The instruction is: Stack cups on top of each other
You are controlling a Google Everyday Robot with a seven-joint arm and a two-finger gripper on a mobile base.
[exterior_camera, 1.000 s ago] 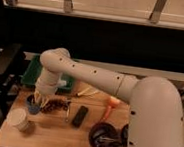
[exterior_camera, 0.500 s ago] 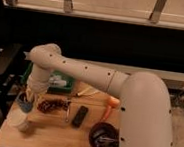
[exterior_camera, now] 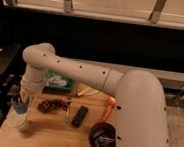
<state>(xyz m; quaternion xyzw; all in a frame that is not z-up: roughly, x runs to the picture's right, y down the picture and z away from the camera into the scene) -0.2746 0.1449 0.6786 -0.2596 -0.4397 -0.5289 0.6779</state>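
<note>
The white tapered cup (exterior_camera: 16, 120) stands upright at the left end of the wooden table (exterior_camera: 56, 143). The blue-grey cup (exterior_camera: 20, 107) is right over the white cup's mouth, its lower part at or just inside the rim. My gripper (exterior_camera: 21, 99) reaches down at a slant from the white arm and is shut on the blue-grey cup from above. The gripper hides the cup's inside.
A dark red bag (exterior_camera: 52, 106), a black rectangular object (exterior_camera: 80, 116) and a dark maroon bowl (exterior_camera: 102, 138) with a utensil lie to the right. A green tray (exterior_camera: 59, 82), a yellowish item (exterior_camera: 85, 92) and an orange item (exterior_camera: 110, 108) sit behind them. The table's left edge is close to the cups.
My gripper has carried the blue-grey cup left from beside the dark red bag and brought it over the white cup. The white cup has not moved.
</note>
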